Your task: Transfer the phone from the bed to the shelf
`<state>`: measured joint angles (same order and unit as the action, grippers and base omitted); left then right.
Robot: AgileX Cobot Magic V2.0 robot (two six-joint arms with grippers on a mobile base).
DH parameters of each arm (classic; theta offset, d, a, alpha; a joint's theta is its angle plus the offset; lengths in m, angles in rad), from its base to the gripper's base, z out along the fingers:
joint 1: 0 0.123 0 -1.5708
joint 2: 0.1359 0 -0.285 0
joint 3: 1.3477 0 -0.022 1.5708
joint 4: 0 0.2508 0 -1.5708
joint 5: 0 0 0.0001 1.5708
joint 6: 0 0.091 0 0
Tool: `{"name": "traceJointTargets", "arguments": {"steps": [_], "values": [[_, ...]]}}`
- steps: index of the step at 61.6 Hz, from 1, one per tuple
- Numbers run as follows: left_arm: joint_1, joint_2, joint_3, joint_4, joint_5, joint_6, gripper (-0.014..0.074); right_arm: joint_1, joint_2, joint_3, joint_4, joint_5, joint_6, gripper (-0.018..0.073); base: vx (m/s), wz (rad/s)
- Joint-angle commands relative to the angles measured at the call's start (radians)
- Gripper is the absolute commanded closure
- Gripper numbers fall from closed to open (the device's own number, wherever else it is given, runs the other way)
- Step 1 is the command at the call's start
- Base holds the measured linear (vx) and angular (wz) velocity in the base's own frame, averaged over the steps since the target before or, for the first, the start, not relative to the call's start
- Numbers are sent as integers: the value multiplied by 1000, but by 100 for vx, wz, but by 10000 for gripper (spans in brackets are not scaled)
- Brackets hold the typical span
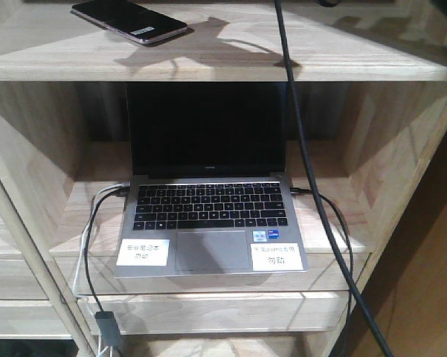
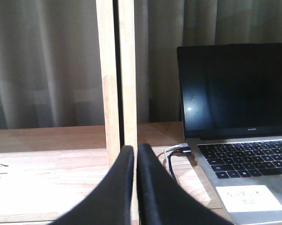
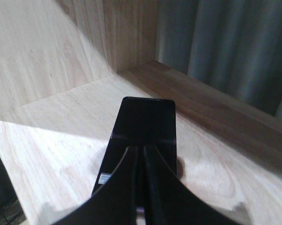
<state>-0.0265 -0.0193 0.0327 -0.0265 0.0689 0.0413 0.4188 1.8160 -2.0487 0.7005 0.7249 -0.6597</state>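
Phone (image 3: 143,129) lies flat on the shelf (image 1: 230,63); the placing looks done.
Nearest, my right gripper (image 3: 141,154) is pressed closed and empty above it; my left gripper (image 2: 135,154), likewise closed, idles by the laptop (image 1: 208,186). Only retreat seems left.

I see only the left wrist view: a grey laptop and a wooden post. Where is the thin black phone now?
Observer: The thin glossy black phone lies flat on the light wooden shelf, on the plank above the open grey laptop.
Operator: Does the right end effector hold it?
Observer: No. The right end effector is shut, fingers together, and the front view shows nothing touching the phone.
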Motion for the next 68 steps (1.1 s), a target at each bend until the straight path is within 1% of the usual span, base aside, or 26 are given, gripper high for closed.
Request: {"name": "traceJointTargets", "arguments": {"steps": [1,8,14,20,39,49,56,68], "values": [[2,-8,-24,-11,-75,-9,595,-2,-110,73,21,-136,0,564,0,0],[2,-8,-24,-11,-75,-9,595,-2,-220,283,22,-269,-49,564,0,0],[2,-8,-24,-11,-75,-9,595,-2,-329,428,33,-333,-105,564,0,0],[2,-8,-24,-11,-75,-9,595,-2,-438,566,48,-380,-134,564,0,0],[2,-8,-24,-11,-75,-9,595,-3,-788,974,49,-530,-133,564,0,0],[2,-8,-24,-11,-75,-9,595,-3,-997,1196,87,-628,-133,564,0,0],[2,-8,-24,-11,-75,-9,595,-3,-1140,1337,119,-655,-133,564,0,0],[2,-8,-24,-11,-75,-9,595,-3,-1372,1551,181,-657,-133,564,0,0]]}}
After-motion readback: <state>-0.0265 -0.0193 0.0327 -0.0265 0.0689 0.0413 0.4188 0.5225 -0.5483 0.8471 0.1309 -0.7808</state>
